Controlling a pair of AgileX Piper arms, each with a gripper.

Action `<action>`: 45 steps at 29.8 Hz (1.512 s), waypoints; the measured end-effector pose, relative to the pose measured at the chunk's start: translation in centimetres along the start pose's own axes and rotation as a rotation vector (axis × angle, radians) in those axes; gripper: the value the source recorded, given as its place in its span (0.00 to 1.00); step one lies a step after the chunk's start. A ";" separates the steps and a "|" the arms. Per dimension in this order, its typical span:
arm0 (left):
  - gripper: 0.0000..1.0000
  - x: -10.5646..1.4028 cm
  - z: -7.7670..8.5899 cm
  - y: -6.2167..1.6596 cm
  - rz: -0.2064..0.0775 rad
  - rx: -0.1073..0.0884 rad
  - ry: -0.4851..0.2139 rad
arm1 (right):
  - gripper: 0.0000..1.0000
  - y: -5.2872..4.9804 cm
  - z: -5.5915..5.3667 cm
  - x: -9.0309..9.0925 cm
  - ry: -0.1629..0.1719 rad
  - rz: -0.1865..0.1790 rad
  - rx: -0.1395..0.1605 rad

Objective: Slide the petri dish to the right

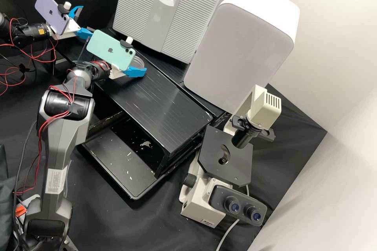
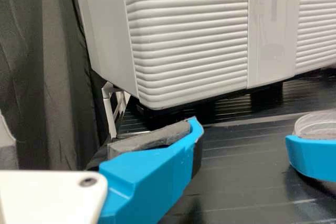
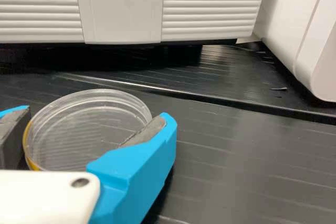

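Right gripper (image 3: 93, 116): jaws closed on the petri dish (image 3: 79, 132), one pad against each side of its rim. The dish lies flat near the back edge of the black ribbed shelf (image 1: 165, 106). Left gripper (image 1: 79, 21): jaws apart, at ten o'clock from the dish, beside the white ribbed cabinet (image 1: 165, 8).

The clear round plastic petri dish (image 3: 79, 129) is set on the black ribbed platform (image 1: 165, 106), near its back edge, between the right gripper's (image 3: 92, 121) fingers (image 3: 136, 177), seemingly touched by both. The white ribbed appliance (image 1: 157, 15) is placed just behind the dish. The left gripper (image 1: 81, 21) is held farther left. The white-and-black microscope (image 1: 200, 200) is seated at the near right.
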 end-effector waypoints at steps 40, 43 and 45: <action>1.00 0.0 0.0 0.00 0.000 0.000 0.000 | 0.00 0.7 6.3 -5.3 -0.089 0.078 0.017; 1.00 0.0 0.0 0.00 0.000 0.000 0.000 | 0.00 0.8 6.6 -5.3 -0.096 0.078 0.017; 1.00 0.0 0.0 0.00 0.000 0.000 0.000 | 0.00 1.0 6.6 -5.4 -0.096 0.082 0.020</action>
